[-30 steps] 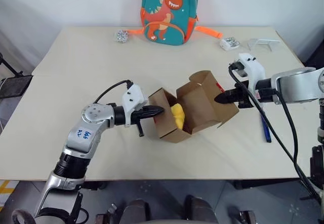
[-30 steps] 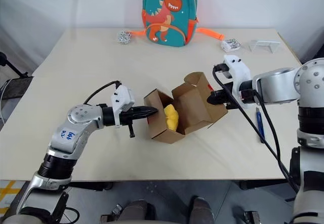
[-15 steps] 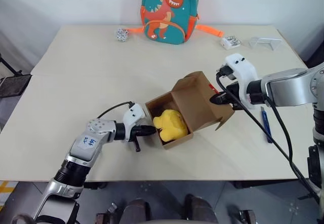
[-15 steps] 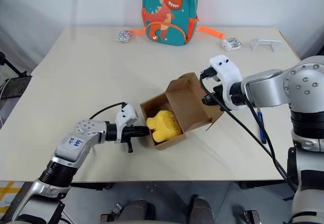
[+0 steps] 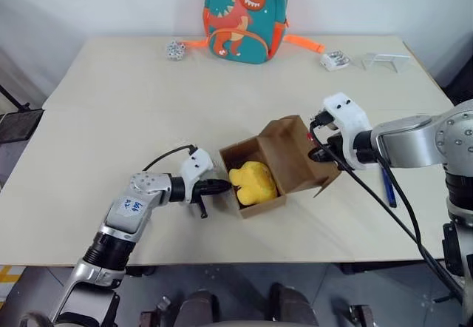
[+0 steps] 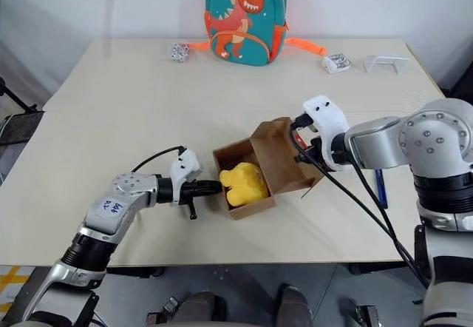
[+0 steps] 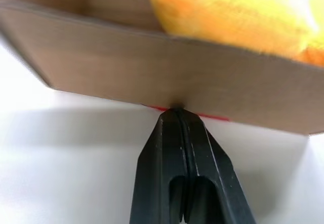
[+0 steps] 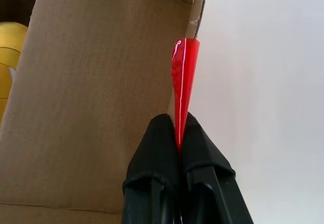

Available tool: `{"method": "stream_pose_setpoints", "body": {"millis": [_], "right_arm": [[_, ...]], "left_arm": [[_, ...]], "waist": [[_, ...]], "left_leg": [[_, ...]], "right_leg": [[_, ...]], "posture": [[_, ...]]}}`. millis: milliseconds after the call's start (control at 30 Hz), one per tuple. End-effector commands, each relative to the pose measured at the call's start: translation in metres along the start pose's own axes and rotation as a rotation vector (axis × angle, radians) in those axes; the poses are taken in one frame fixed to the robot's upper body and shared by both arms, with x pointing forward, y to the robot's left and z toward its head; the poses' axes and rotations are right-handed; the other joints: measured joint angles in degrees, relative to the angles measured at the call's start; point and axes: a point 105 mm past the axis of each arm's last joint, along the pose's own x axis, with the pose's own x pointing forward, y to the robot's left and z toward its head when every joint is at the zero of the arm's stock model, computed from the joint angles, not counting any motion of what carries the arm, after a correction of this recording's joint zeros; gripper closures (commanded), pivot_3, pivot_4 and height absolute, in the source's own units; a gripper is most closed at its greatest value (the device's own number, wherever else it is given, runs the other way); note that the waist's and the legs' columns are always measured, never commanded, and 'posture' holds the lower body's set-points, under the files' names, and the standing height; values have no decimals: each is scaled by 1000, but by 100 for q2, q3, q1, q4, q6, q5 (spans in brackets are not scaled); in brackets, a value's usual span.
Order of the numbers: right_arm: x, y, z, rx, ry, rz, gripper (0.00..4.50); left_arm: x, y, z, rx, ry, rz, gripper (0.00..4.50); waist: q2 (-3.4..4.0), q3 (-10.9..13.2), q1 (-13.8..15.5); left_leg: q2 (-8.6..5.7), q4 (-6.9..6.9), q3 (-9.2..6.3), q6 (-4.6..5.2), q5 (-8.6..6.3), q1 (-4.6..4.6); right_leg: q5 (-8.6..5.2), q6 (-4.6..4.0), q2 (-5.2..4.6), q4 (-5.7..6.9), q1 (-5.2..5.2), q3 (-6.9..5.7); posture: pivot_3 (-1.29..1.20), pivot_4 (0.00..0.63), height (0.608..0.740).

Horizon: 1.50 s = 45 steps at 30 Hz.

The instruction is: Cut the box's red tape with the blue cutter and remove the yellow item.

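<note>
From the head camera, the left gripper reaches in low over the table, its black fingers pressed together on the near-left wall of the box, which lies open just past the fingertips. The yellow item sits inside the box, just beyond that wall from the left gripper. The right gripper comes at the box from the opposite side, its fingers pinched on a raised flap that stands tilted between it and the yellow item. The cutter lies on the table behind the right gripper's wrist, apart from the box. Far beyond both grippers a backpack stands at the table's back edge. In the left wrist view, the fingers are shut tight, tips meeting at the lower edge of the box wall, where a thin line of red tape shows; the yellow item bulges above that wall. In the right wrist view, the fingers are closed on the flap's edge, nipping a strip of red tape that runs up from between the tips; a sliver of the yellow item shows past the flap.
</note>
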Motion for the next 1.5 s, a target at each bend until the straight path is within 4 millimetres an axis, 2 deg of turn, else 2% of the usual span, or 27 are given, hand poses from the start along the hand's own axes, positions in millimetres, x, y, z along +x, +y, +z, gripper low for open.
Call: {"method": "stream_pose_setpoints", "body": {"millis": [33,167,267,467,567,633,667,767,1000,1100,1167,1233,1300,1367,1500], "right_arm": [[-7,1,6,-16,-42,4,4486],[-6,1,7,-8,-51,11,4486],[-6,1,9,1,-62,14,3833],[-14,7,20,25,-131,80,1961],[-25,-1,16,35,-132,91,946],[-31,-6,23,66,-190,93,224],[-38,-8,31,81,-258,112,14],[-55,-20,42,78,-404,102,14],[-69,-24,44,129,-595,237,14],[-84,-19,46,68,-740,333,14],[-91,-23,48,16,-829,331,14],[-93,-24,45,-80,-905,323,0],[-92,-19,36,-138,-923,384,0],[-90,-14,26,-162,-942,428,0],[-84,1,9,-316,-958,427,0]], "left_arm": [[-2,-1,22,45,-74,0,4500],[-1,-2,23,48,-83,5,4500],[0,-3,21,42,-84,6,4500],[2,0,22,47,-94,25,4500],[1,3,27,57,-112,35,4500],[-1,4,30,73,-118,34,4500],[-3,5,32,85,-122,30,4500],[-11,9,37,127,-120,17,4500],[-30,14,37,182,-103,-13,4500],[-52,18,33,195,-124,-14,4500],[-69,22,27,178,-135,3,4500],[-90,28,18,203,-132,37,4112],[-108,33,7,214,-106,71,3643],[-129,37,0,204,-89,94,3009],[-159,39,0,212,-66,101,1834]], "waist": [[0,0,-5],[0,0,-9],[0,0,-4],[0,1,-1],[0,1,15],[-1,1,6],[-1,1,4],[-2,1,7],[-4,3,2],[-3,4,-1],[-3,4,-18],[-3,4,-40],[-4,5,-63],[-9,8,-90],[-10,10,-88]], "left_leg": [[0,-2,2,0,0,0],[1,-3,4,-1,0,0],[1,-2,6,-1,1,0],[1,-2,7,-1,1,0],[1,-2,7,-1,1,0],[1,-2,8,-1,1,0],[1,-2,9,-1,0,0],[1,-2,11,-1,1,1],[1,-4,23,-1,1,5],[0,-4,28,-1,0,5],[1,-7,28,-1,0,7],[1,-11,33,-1,0,13],[1,-12,35,-1,0,17],[1,-14,36,-1,0,18],[2,-10,36,-1,0,17]], "right_leg": [[0,0,0,0,-2,1],[0,0,0,-1,-2,1],[0,0,0,-1,-2,1],[0,0,0,-1,-2,2],[0,1,0,-1,-3,1],[0,1,0,-3,-3,2],[0,1,0,-3,-3,2],[0,1,0,-1,-5,2],[1,2,0,-2,-5,9],[1,2,0,-2,-8,13],[1,3,0,-4,-9,14],[1,3,0,-2,-9,14],[1,3,0,-2,-6,16],[1,3,0,-3,-7,17],[1,3,0,0,-7,17]], "posture": [[0,150,740],[0,150,740],[0,150,740],[0,150,740],[0,150,740],[0,150,740],[0,150,740],[0,150,740],[0,150,740],[0,150,740],[0,150,740],[0,150,740],[0,150,740],[0,150,740],[0,150,740]]}}
